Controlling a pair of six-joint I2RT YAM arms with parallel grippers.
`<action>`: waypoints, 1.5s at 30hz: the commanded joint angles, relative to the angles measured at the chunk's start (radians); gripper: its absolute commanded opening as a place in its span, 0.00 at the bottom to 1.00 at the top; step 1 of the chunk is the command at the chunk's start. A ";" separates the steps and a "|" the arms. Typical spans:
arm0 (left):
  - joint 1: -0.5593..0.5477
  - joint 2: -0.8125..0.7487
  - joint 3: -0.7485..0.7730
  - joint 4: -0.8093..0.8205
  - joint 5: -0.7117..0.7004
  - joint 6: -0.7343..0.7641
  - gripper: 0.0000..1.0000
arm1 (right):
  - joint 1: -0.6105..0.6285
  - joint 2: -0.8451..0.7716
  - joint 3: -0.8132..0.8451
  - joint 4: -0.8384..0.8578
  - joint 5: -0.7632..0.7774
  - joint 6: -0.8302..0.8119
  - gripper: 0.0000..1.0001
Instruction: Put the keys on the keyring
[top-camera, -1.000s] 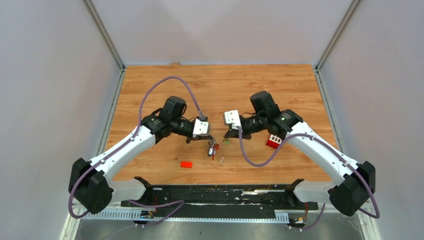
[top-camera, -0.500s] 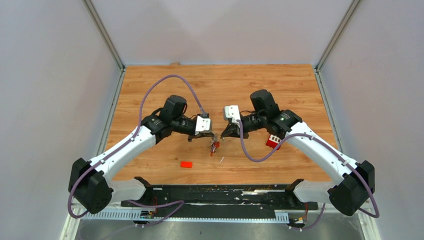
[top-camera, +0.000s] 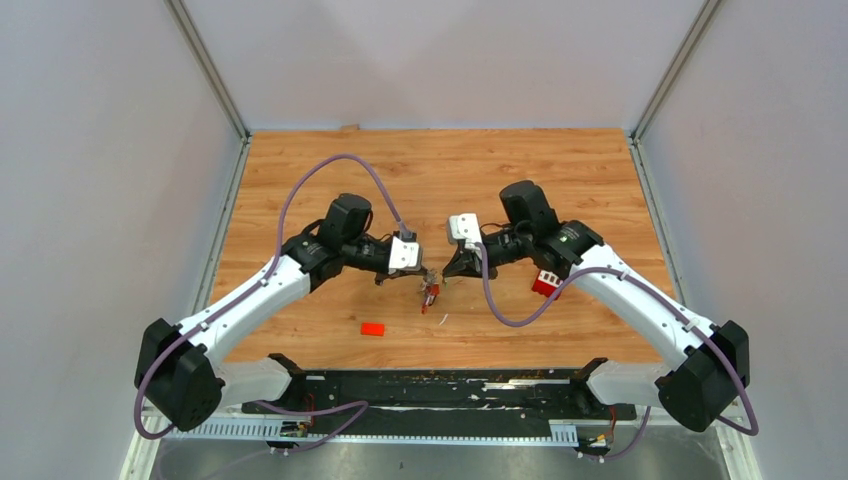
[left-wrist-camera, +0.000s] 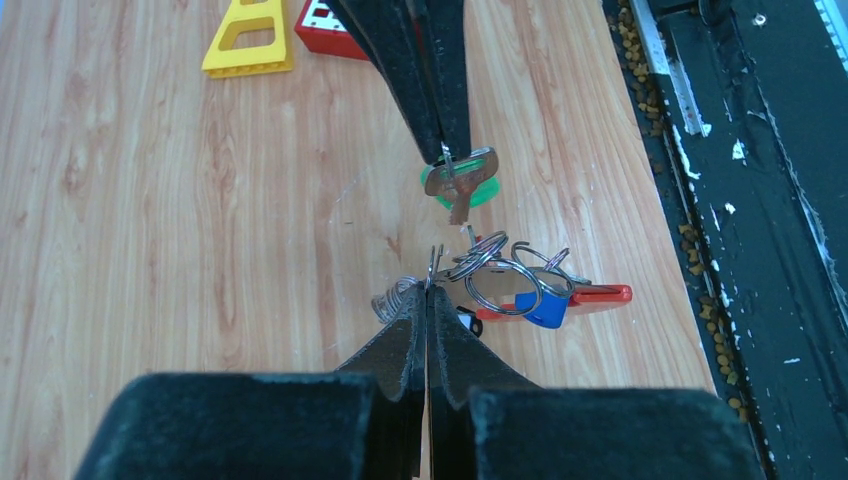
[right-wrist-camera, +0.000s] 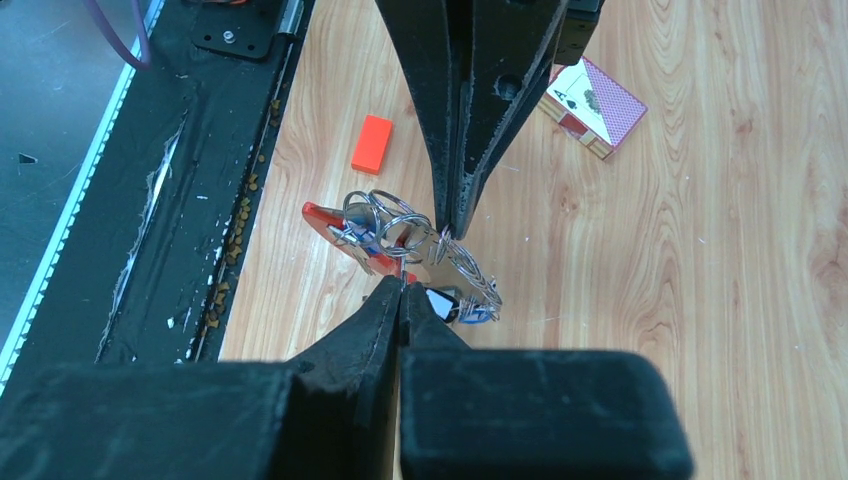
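Note:
The keyring (left-wrist-camera: 497, 277) is a bunch of steel rings with a red strap (left-wrist-camera: 601, 293), a blue tag (left-wrist-camera: 546, 309) and a grey chain (left-wrist-camera: 394, 298). It hangs high above the wood. My left gripper (left-wrist-camera: 428, 289) is shut on one of its rings. Opposite it, my right gripper (left-wrist-camera: 448, 150) is shut on a metal key with a green tag (left-wrist-camera: 461, 187), a little apart from the rings. In the right wrist view the keyring (right-wrist-camera: 386, 216) hangs from the left fingertips (right-wrist-camera: 452, 225), and my right gripper (right-wrist-camera: 403, 285) hides its key. From above, the left gripper (top-camera: 424, 274) and right gripper (top-camera: 449, 272) nearly meet over the keyring (top-camera: 429, 295).
An orange block (top-camera: 373, 328) lies near the front edge. A red studded brick (top-camera: 546, 283) sits under the right arm, with a yellow piece (left-wrist-camera: 248, 40) beside it. A card box (right-wrist-camera: 595, 120) lies behind the left gripper. The black rail (top-camera: 440, 390) borders the front.
The two grippers have hardly moved. Both stayed shut.

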 joint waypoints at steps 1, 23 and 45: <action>-0.006 -0.037 -0.013 0.031 0.072 0.077 0.00 | 0.004 -0.007 -0.021 0.048 -0.029 0.016 0.00; -0.006 -0.051 -0.066 0.038 0.108 0.145 0.00 | 0.075 0.048 -0.049 0.118 0.025 0.074 0.00; -0.006 -0.067 -0.099 0.087 0.090 0.108 0.00 | 0.093 0.104 -0.034 0.149 0.053 0.148 0.00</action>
